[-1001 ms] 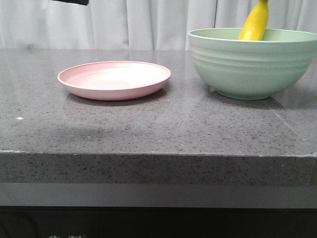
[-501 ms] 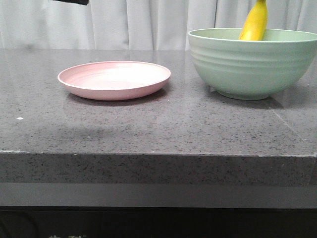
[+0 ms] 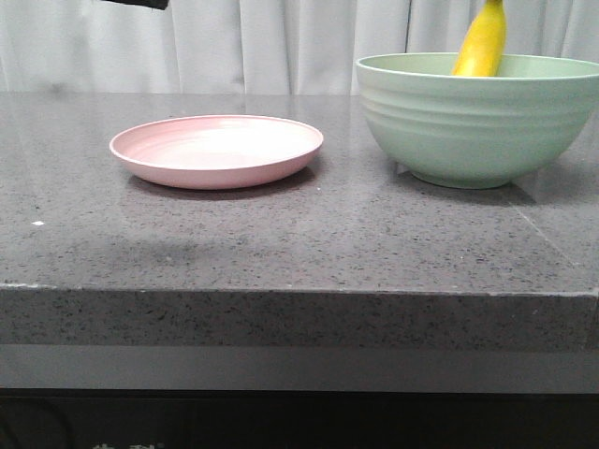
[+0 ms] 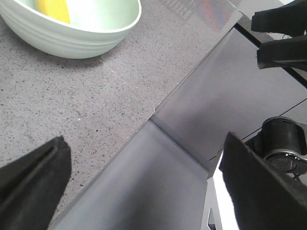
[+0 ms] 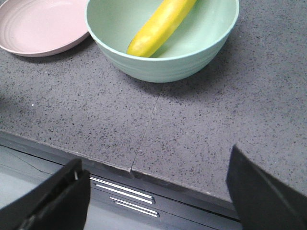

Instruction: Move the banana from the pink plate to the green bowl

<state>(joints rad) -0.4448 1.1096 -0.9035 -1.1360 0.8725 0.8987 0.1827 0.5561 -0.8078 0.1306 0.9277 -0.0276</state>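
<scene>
The yellow banana (image 3: pixel 482 42) leans inside the mint-green bowl (image 3: pixel 473 126) at the right of the counter, its upper end sticking above the rim. In the right wrist view the banana (image 5: pixel 160 24) lies slanted in the bowl (image 5: pixel 192 52), with the bare pink plate (image 5: pixel 38 26) beside it. The pink plate (image 3: pixel 217 150) sits left of the bowl in the front view. The bowl (image 4: pixel 72 33) with a bit of banana (image 4: pixel 53 9) shows in the left wrist view. My left gripper (image 4: pixel 144 187) is open and empty over the counter's edge. My right gripper (image 5: pixel 158 191) is open and empty above the front edge.
The grey speckled counter (image 3: pixel 299 243) has a seam line (image 5: pixel 148 124) running to its front edge. Below the edge are dark drawer fronts with metal handles (image 5: pixel 124 191). A white curtain (image 3: pixel 281 42) hangs behind. A dark bit of arm (image 3: pixel 136 4) shows at the front view's top left.
</scene>
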